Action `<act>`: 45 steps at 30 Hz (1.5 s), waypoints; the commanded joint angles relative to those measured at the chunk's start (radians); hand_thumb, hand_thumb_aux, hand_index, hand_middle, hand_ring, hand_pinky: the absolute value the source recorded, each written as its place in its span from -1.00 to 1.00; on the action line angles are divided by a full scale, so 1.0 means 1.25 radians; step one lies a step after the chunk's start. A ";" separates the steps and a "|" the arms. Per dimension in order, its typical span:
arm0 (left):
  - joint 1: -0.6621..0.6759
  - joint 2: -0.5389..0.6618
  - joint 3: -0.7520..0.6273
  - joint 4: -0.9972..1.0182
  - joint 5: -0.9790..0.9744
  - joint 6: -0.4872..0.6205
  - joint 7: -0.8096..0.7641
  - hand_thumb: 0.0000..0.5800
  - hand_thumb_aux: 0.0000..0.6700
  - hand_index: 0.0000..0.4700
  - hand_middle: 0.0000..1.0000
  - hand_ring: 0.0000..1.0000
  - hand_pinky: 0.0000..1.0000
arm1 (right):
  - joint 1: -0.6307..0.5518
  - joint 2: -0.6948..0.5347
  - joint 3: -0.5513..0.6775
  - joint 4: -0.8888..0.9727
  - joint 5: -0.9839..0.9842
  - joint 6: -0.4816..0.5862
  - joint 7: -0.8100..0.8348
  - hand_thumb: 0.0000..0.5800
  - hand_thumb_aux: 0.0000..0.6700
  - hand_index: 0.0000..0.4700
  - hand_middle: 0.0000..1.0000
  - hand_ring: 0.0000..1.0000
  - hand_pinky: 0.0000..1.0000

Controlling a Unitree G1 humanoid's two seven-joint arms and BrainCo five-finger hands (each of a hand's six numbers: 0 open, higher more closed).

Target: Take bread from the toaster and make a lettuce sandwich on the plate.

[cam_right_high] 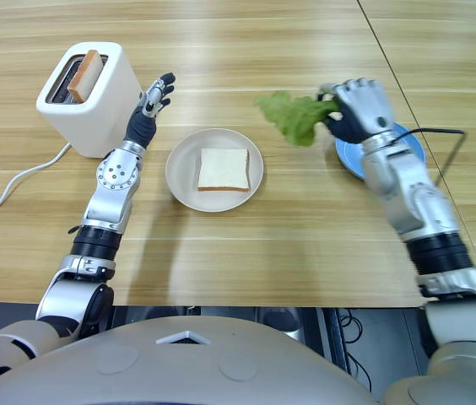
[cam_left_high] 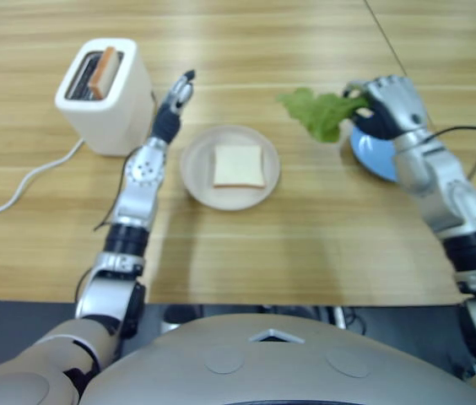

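A white toaster (cam_right_high: 82, 99) stands at the back left with one slice of bread (cam_right_high: 85, 75) sticking out of a slot. A round beige plate (cam_right_high: 183, 187) in the middle carries a slice of white bread (cam_right_high: 224, 169). My right hand (cam_right_high: 358, 108) is shut on a green lettuce leaf (cam_right_high: 293, 115), held above the table to the right of the plate and over a blue dish (cam_right_high: 402, 139). My left hand (cam_right_high: 154, 99) hovers open between the toaster and the plate, holding nothing.
The toaster's white cable (cam_right_high: 14, 186) trails off to the left across the wooden table (cam_right_high: 246, 253). A dark cable (cam_right_high: 445, 143) loops near the blue dish on the right. The table's front edge lies close below my arms.
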 commanded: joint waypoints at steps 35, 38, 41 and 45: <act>-0.003 -0.015 -0.015 0.051 0.016 -0.007 0.003 -1.00 -1.00 -1.00 -1.00 -1.00 -1.00 | -0.130 0.134 0.254 0.297 -0.156 -0.094 -0.033 0.97 0.76 0.72 0.56 0.56 0.56; -0.003 -0.014 -0.014 0.052 0.016 -0.009 0.003 -1.00 -1.00 -1.00 -1.00 -1.00 -1.00 | -0.096 0.085 0.231 0.199 -0.161 -0.070 0.013 0.93 0.64 0.60 0.52 0.52 0.52; -0.003 -0.013 -0.015 0.051 0.020 -0.009 0.004 -1.00 -1.00 -1.00 -1.00 -1.00 -1.00 | -0.061 0.035 0.206 0.117 -0.172 -0.039 0.072 0.84 0.44 0.40 0.52 0.52 0.52; 0.000 -0.010 -0.019 0.038 0.031 -0.009 0.011 -1.00 -1.00 -1.00 -1.00 -1.00 -1.00 | -0.005 -0.048 0.152 0.001 -0.185 0.011 0.154 0.79 0.35 0.32 0.51 0.51 0.51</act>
